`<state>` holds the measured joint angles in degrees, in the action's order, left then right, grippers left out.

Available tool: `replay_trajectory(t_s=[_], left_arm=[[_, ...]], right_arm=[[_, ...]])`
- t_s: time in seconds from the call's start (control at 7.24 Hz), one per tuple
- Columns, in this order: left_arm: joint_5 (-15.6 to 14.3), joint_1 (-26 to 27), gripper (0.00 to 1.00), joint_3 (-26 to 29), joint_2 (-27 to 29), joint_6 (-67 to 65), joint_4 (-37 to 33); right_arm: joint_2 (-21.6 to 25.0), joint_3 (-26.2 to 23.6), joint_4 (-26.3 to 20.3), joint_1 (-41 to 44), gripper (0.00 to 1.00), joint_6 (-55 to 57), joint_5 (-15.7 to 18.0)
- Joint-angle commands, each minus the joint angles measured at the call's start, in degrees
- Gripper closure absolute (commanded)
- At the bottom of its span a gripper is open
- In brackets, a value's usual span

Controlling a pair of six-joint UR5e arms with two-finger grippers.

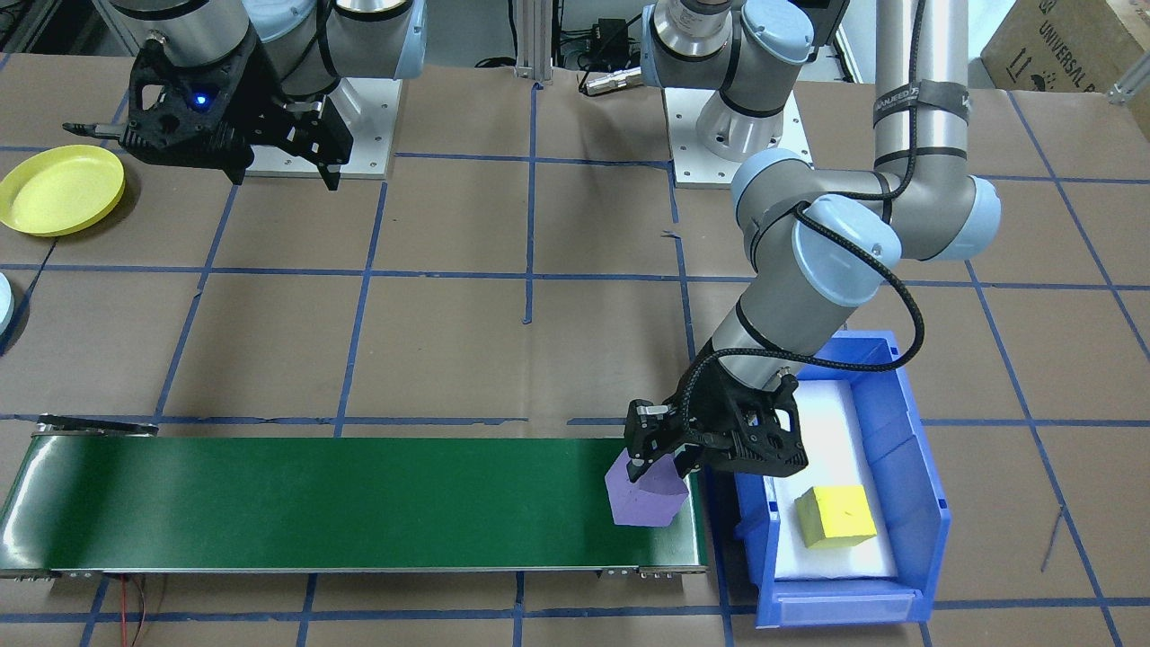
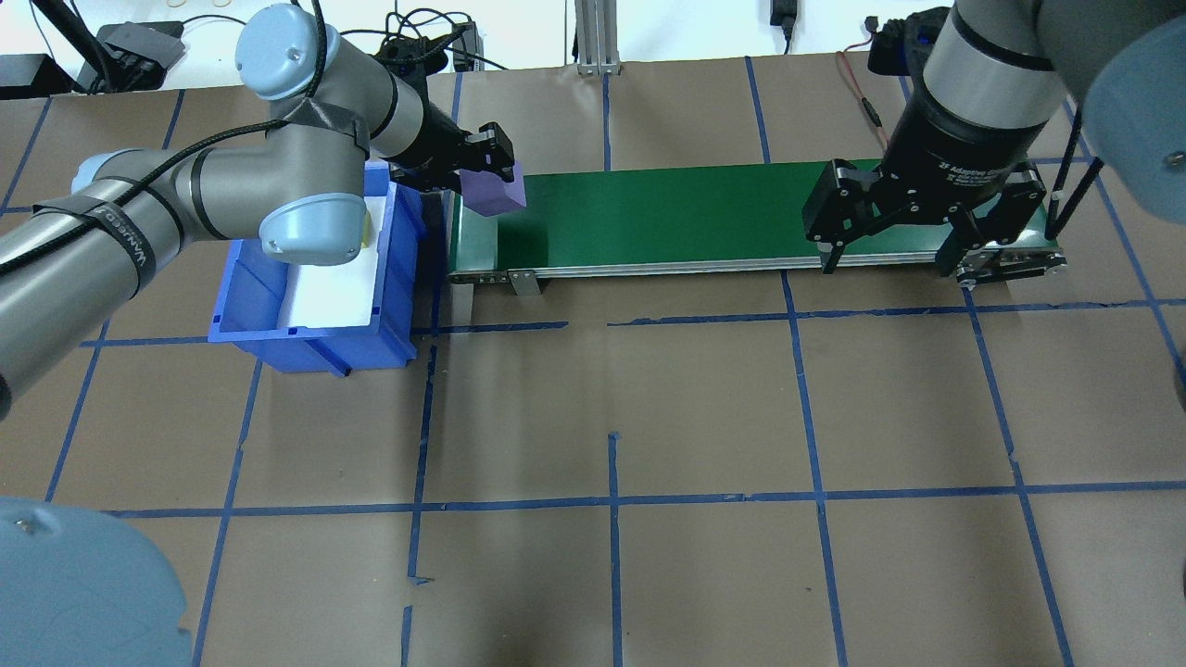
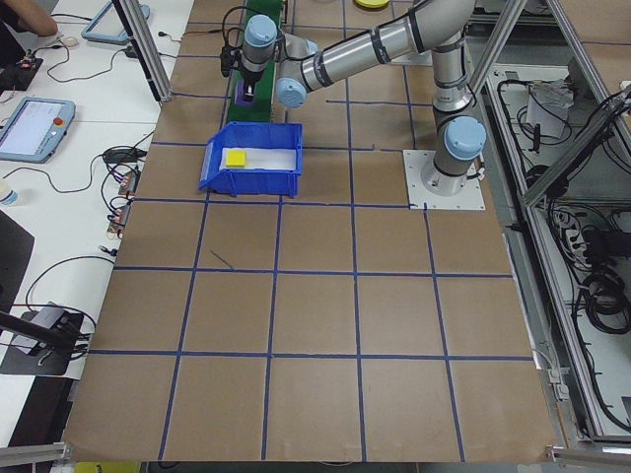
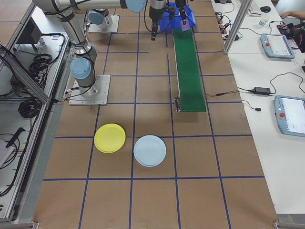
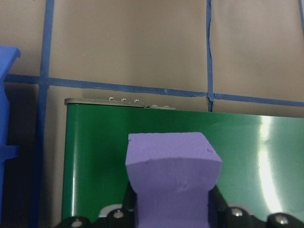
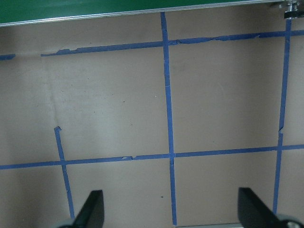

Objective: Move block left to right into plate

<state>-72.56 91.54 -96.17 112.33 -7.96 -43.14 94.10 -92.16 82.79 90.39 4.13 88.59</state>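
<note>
My left gripper (image 1: 659, 469) is shut on a purple block (image 1: 642, 499), holding it over the end of the green conveyor belt (image 1: 314, 503) beside the blue bin (image 1: 907, 449). The left wrist view shows the purple block (image 5: 173, 175) between the fingers with the belt (image 5: 95, 156) under it; I cannot tell whether it touches the belt. My right gripper (image 2: 888, 264) hangs open and empty near the belt's other end. The yellow plate (image 1: 61, 189) lies on the table beyond that end, and it appears empty in the exterior right view too (image 4: 110, 138).
A yellow block (image 1: 835, 517) lies on white padding inside the blue bin. A pale blue plate (image 4: 150, 150) sits next to the yellow one. Brown paper with blue tape lines covers the table (image 2: 611, 417).
</note>
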Motion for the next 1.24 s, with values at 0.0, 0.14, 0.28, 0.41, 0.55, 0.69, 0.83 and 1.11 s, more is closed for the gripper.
replay_trajectory(t_s=[0.0,0.14,0.28,0.41,0.55,0.69,0.83,1.11], left_arm=[[-5.09,-0.30,0.00,1.06,-3.32,0.66,-4.90],[-6.18,-1.26,0.00,1.24,-4.21,0.75,-5.98],[-5.84,-4.75,0.00,1.33,-4.31,2.75,-6.17],[-5.57,-9.40,0.00,1.60,-4.31,10.17,-6.26],[-5.66,-12.49,0.00,1.68,-4.05,15.46,-6.43],[-5.92,-13.22,0.00,1.86,-2.83,16.04,-6.43],[-6.27,-13.31,0.00,2.56,-1.34,16.31,-6.43],[-6.36,-14.10,0.00,5.63,3.49,16.05,-6.35]], right_arm=[[-0.06,-0.04,0.00,-0.04,0.00,0.00,0.00],[0.03,-0.04,0.00,-0.04,0.00,0.00,0.00],[0.03,-0.04,-0.09,-0.12,0.00,0.00,0.09],[0.03,-0.04,0.00,-0.12,0.00,0.00,0.09],[-0.06,-0.04,0.00,-0.12,0.00,0.00,0.09],[-0.06,-0.04,0.09,0.05,0.00,0.00,-0.08],[-0.06,-0.04,0.00,0.05,0.00,0.09,-0.17],[0.03,-0.04,0.00,0.05,0.00,0.09,0.00]])
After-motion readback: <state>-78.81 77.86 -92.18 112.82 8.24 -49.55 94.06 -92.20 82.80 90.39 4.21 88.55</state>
